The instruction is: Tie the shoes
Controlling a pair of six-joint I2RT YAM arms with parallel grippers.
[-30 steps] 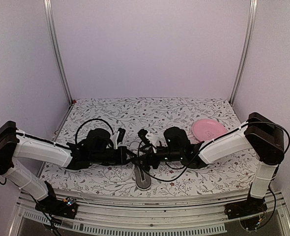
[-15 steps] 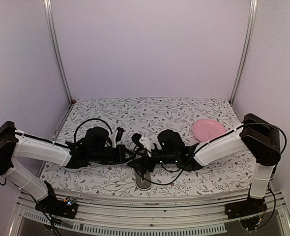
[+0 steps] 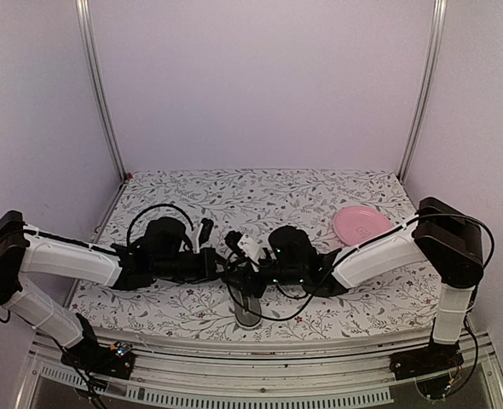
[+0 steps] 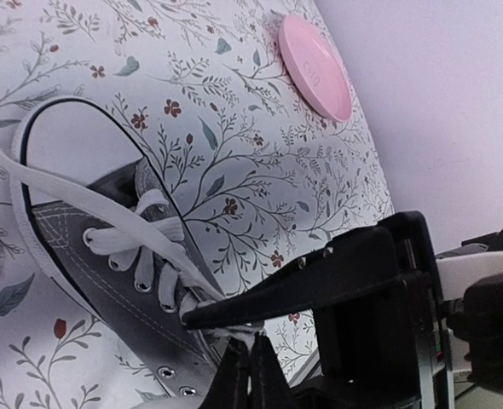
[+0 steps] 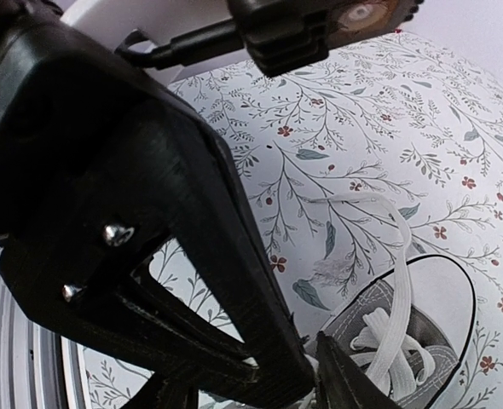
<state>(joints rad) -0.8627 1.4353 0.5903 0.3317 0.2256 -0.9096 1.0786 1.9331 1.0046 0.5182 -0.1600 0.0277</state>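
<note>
The grey sneaker (image 3: 249, 313) with white sole and toe cap lies near the table's front edge, largely hidden under both grippers. In the left wrist view the shoe (image 4: 72, 239) lies slantwise with its white laces (image 4: 115, 217) loose across the toe. My left gripper (image 4: 251, 373) is shut on a lace strand near the top eyelets. My right gripper (image 5: 313, 371) is closing on white lace just above the shoe (image 5: 422, 332); one of its fingers (image 4: 277, 294) crosses right over my left fingertips. From above, the left gripper (image 3: 224, 271) and right gripper (image 3: 237, 276) meet tip to tip.
A pink round plate (image 3: 362, 223) lies at the back right of the flowered table cover (image 3: 260, 192); it also shows in the left wrist view (image 4: 315, 66). Black cables hang around both wrists. The left arm's camera (image 5: 320, 21) is close above my right gripper.
My right gripper has moved left and down toward the shoe's laces, closing up to the left gripper. The left arm has shifted only slightly.
</note>
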